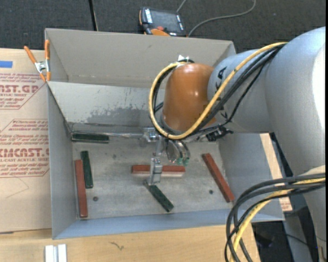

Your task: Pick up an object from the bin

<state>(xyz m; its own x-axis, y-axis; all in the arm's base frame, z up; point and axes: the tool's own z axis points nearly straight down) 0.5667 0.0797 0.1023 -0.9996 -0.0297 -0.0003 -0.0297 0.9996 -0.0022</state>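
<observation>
Orange-covered wrist [186, 97] vertical, directly over central red bar [172, 170].

- Three red-brown bars: left bar [81, 189], middle bar [172, 169], right bar [217, 177].
- Three dark green bars: rear bar [90, 138], left-side bar [87, 169], front bar [159, 197].
- One grey metal bin [126, 100], holding all six.

Bright, even light; soft, faint shadows

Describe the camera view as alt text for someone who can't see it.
The gripper is down at a red-brown bar lying mid-bin, a dark green bar just in front. More red-brown and green bars lie along the grey bin's sides.
</observation>
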